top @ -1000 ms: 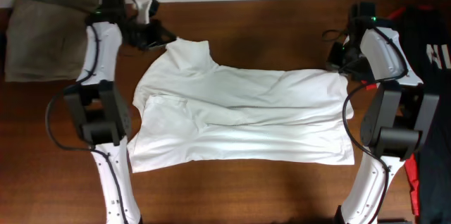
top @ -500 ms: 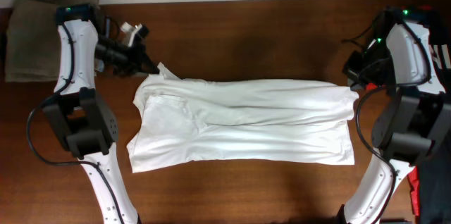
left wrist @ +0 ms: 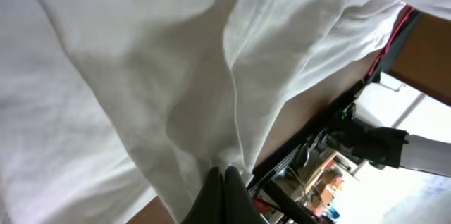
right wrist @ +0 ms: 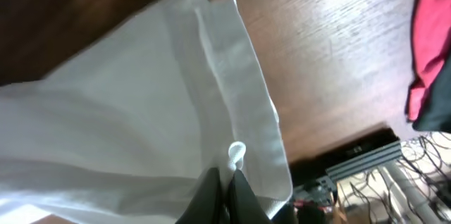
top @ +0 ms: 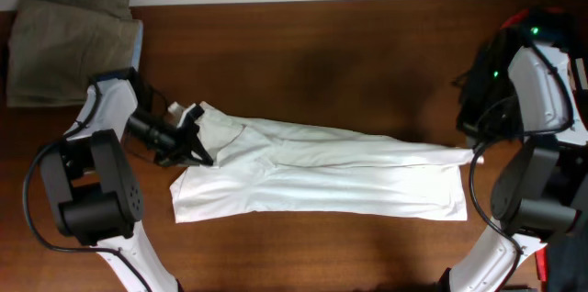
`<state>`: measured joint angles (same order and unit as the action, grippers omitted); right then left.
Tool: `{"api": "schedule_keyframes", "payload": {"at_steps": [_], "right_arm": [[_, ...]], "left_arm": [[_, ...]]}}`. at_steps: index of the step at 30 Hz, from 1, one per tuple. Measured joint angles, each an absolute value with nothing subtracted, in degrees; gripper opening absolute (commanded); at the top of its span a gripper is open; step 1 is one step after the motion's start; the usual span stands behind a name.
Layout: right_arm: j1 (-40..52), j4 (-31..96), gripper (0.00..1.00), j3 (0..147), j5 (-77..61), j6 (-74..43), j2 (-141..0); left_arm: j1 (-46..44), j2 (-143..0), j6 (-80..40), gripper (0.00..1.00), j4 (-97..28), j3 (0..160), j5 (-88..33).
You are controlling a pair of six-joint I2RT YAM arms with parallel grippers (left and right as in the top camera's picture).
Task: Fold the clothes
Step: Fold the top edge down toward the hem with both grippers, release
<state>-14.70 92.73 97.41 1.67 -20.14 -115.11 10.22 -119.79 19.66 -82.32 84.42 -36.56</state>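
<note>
Overhead, T-shirt [top: 322, 171] spans, seemingly taut, left pincer [top: 197, 152] to right pincer [top: 474, 150].

Overhead looks down; wrist cameras crowd the T-shirt [top: 312, 168].

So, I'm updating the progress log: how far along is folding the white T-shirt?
Done: the white T-shirt looks doubled into a long band. In hand: left gripper and right gripper each shut on cloth at opposite ends. Left: letting go, then folding crosswise into a compact stack.
</note>
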Motion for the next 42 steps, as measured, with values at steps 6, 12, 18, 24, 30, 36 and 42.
{"api": "schedule_keyframes", "payload": {"at_steps": [6, 12, 18, 24, 30, 36, 42], "right_arm": [[-14.72, 92.16, 0.04, 89.56, 2.55, -19.53, -115.11], [-14.72, 88.2, 0.62, 83.24, 3.86, -19.46, -115.13], [-14.72, 85.86, 0.99, 81.19, 3.88, -19.46, -115.11], [-14.81, 82.28, 0.22, 85.73, -2.26, -14.5, -115.11], [-13.21, 73.71, 0.04, 83.94, -11.53, -10.41, -115.0], [-4.38, 69.76, 0.04, 79.64, -13.04, -10.37, -115.02], [-4.08, 64.64, 0.05, 71.42, -13.15, -10.66, -114.83]], "left_arm": [[10.74, -119.79, 12.84, 0.0, -82.63, 81.87, -30.13], [10.76, -119.79, 5.41, 0.06, -78.63, 76.97, -24.97], [10.74, -119.77, 3.55, 0.32, -78.72, 76.75, -24.38], [8.93, -104.68, 1.43, 0.17, -79.46, 83.53, -22.15], [-4.95, -102.78, -2.94, 0.0, -65.67, 84.16, -19.27], [-6.0, -119.59, -4.19, 0.0, -63.79, 83.4, -19.0], [-2.74, -124.14, -4.19, 0.0, -64.84, 84.25, -22.59]]}}
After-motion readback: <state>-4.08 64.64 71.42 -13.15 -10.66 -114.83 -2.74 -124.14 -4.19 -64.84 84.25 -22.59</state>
